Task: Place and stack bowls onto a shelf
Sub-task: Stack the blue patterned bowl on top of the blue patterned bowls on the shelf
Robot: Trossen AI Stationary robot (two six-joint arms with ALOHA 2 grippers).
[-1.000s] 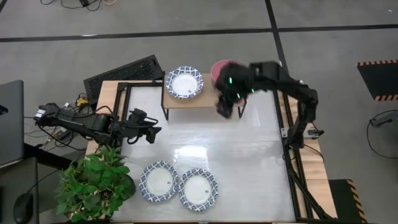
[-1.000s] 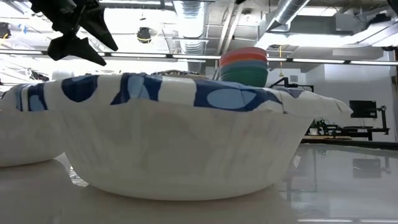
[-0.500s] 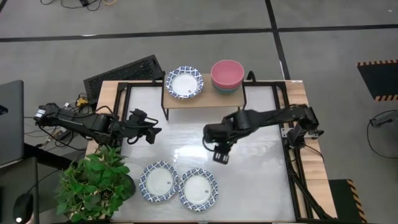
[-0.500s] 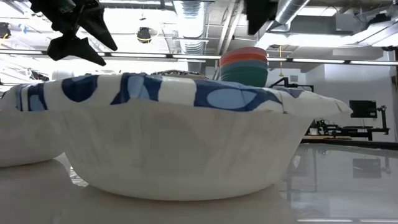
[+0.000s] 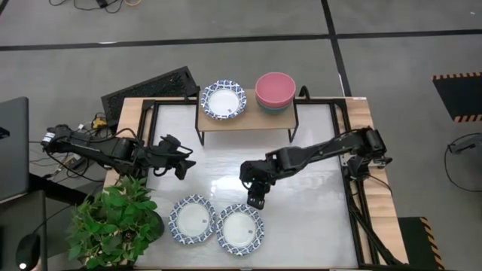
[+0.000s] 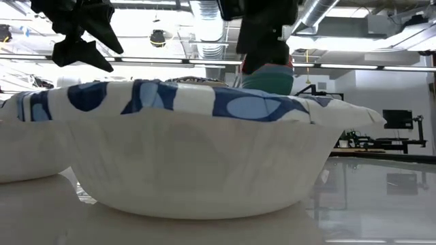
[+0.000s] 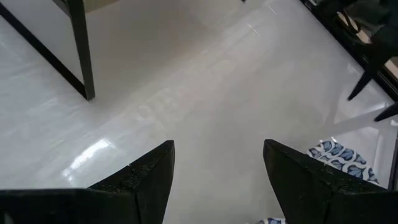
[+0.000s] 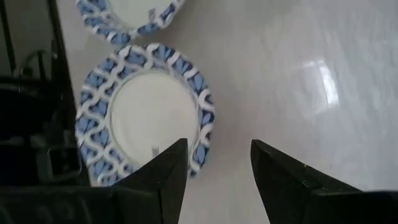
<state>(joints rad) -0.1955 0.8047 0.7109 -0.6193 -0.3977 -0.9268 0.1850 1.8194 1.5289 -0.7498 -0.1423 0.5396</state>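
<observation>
Shelf [image 5: 245,120]: at far middle of the counter [image 5: 316,226], wooden top on black legs.
Left on shelf: patterned bowl [image 5: 223,100], white centre, nothing in it.
Right on shelf: pink bowl [image 5: 275,89] stacked in a blue bowl, with a green bowl [image 5: 273,108] under that, only their edges showing under it.
Near edge of counter: two patterned bowls side by side, touching, left bowl [image 5: 191,221] and right bowl [image 5: 240,229], both empty.
Right jaws [image 5: 255,200]: apart, holding nothing, just beyond the right bowl's far rim.
Left jaws [image 5: 184,166]: apart, empty, waiting at the left side, near a plant [image 5: 114,221].
</observation>
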